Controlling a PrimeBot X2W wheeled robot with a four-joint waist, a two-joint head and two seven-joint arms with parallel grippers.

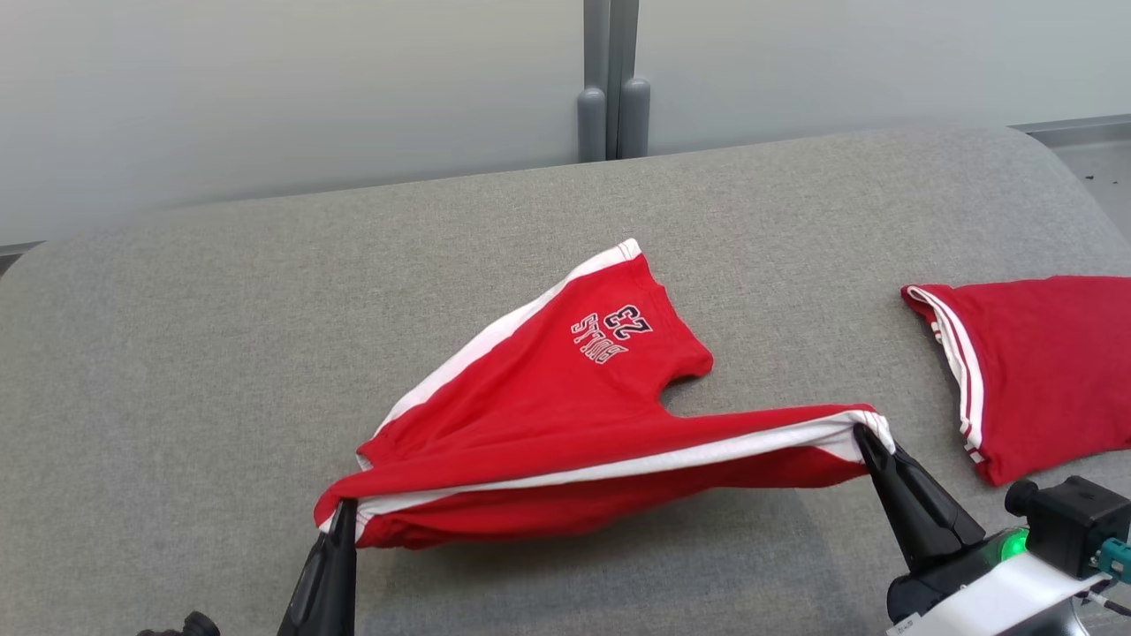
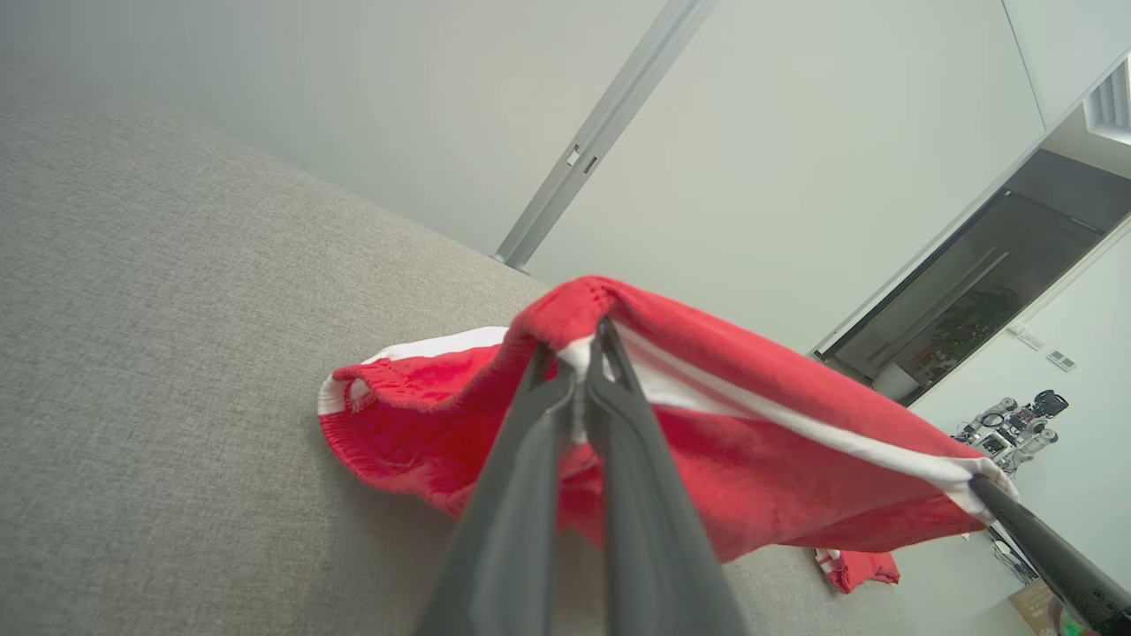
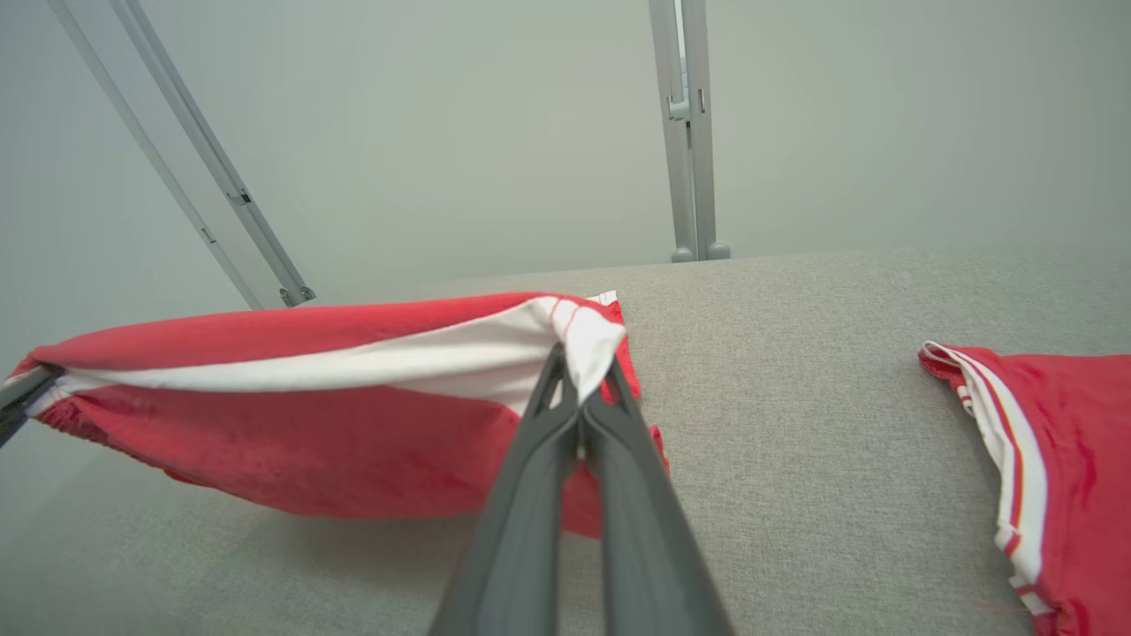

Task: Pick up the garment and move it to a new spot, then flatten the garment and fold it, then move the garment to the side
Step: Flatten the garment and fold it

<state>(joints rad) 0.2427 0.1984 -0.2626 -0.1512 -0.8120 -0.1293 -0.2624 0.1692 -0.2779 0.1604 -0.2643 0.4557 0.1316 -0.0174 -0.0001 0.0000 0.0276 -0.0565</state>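
– On the grey padded surface (image 1: 177, 353), where is the red garment (image 1: 548, 415)?
– Its far printed leg (image 1: 610, 336) rests on it; the near edge is raised, stretched taut between both grippers.
– Gripper status?
– The left gripper (image 1: 345, 509) is clamped on one end of the white side stripe (image 1: 618, 464); the right gripper (image 1: 859, 433) is clamped on the other end. To the right, a second red garment (image 1: 1034, 362) lies apart.

A grey fabric-covered padded surface (image 1: 177, 353) with rounded far corners spreads beneath and ahead of the left gripper (image 1: 345, 506) and the right gripper (image 1: 859, 430). Past its far edge, ahead of both, stand pale matte wall panels (image 1: 265, 88) joined by a grey metal post (image 1: 610, 79).
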